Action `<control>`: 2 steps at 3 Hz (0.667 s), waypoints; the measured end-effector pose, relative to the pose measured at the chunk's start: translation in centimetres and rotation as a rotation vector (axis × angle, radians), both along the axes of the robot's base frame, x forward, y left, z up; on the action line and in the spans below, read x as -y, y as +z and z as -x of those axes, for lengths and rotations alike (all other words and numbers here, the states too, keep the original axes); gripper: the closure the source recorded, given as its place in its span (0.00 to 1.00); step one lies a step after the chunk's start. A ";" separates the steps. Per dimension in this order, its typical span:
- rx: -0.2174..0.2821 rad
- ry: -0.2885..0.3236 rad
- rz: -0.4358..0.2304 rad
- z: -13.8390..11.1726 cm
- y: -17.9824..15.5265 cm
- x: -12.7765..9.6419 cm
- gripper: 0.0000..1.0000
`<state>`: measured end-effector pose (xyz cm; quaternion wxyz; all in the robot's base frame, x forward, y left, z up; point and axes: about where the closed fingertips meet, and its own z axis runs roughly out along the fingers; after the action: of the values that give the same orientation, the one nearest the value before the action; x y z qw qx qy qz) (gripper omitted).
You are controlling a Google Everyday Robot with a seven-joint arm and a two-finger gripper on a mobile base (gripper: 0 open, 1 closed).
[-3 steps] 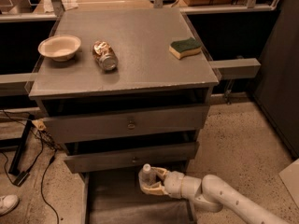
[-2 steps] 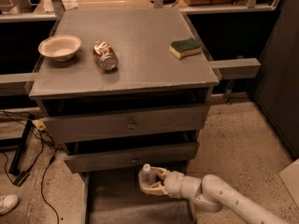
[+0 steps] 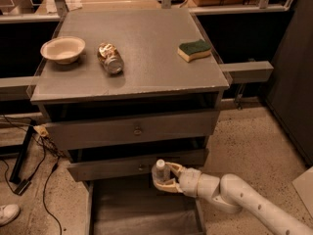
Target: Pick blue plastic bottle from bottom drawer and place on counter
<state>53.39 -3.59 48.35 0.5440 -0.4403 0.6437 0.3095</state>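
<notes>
Gripper point(image 3: 162, 179) sits low at the front of the cabinet, over the back part of the open bottom drawer point(image 3: 142, 205), just in front of the middle drawer point(image 3: 112, 167). Fingers closed around the bottle point(image 3: 159, 171), one on each side. Bottle upright, white cap up, held above the drawer floor; can't tell whether its base touches the floor. Arm point(image 3: 244, 199) comes in from lower right, white, jointed.

Bottom drawer pulled out, grey floor, side rails visible. Middle and top drawer point(image 3: 132, 130) both shut, each with a small knob.

Counter point(image 3: 146, 77) holds three things: bowl point(image 3: 62, 49) at the left, pale, upright; crushed can point(image 3: 110, 58) lying on its side just right of the bowl, not touching it; sponge point(image 3: 194, 50) near the right edge, green face up, yellow underneath, well apart from the can.

Floor speckled. Cables point(image 3: 29, 151) on the floor left of the cabinet, a white shoe point(image 3: 9, 213) at the bottom left corner.
</notes>
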 end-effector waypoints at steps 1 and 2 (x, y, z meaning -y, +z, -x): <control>-0.012 0.007 -0.001 -0.2 0.0 -0.3 1.00; -0.011 0.014 0.010 -0.6 1.7 0.0 1.00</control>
<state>53.99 -3.56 50.09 0.5358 -0.4460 0.6452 0.3126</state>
